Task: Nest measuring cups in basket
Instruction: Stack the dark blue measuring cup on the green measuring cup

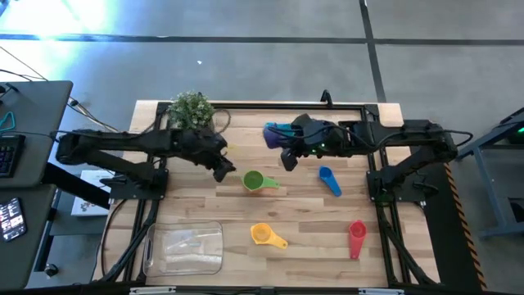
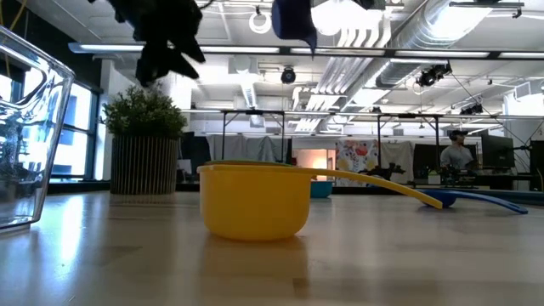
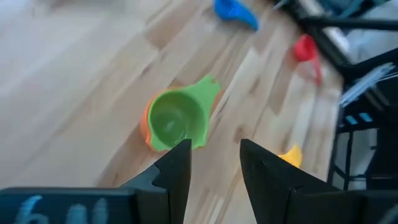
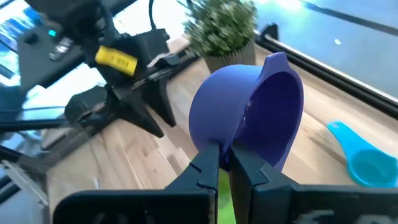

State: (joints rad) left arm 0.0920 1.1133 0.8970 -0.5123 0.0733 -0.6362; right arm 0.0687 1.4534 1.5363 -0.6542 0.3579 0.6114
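Observation:
My right gripper (image 4: 224,162) is shut on the purple cup (image 4: 249,112) and holds it high over the table's far middle (image 1: 288,156). My left gripper (image 3: 214,165) is open and empty. It hovers just left of the green cup (image 1: 255,181), which sits nested in the orange cup (image 3: 147,127). The light blue cup (image 1: 274,131) lies near the far edge. The dark blue cup (image 1: 330,180), the yellow cup (image 1: 266,236) and the red cup (image 1: 357,238) lie apart on the table. The clear basket (image 1: 184,248) stands at the near left. My right gripper pinches the purple cup's bowl wall at the rim (image 4: 227,140), one finger outside the bowl and one inside. The cup is lifted clear of the table and lies tipped on its side. Its handle (image 4: 277,62) points away from the fingers.
A small potted plant (image 1: 192,111) stands at the far left, close behind my left arm. There is bare wood between the basket and the yellow cup. In the low view the yellow cup (image 2: 255,200) stands nearest and the basket's wall (image 2: 25,144) is at the left.

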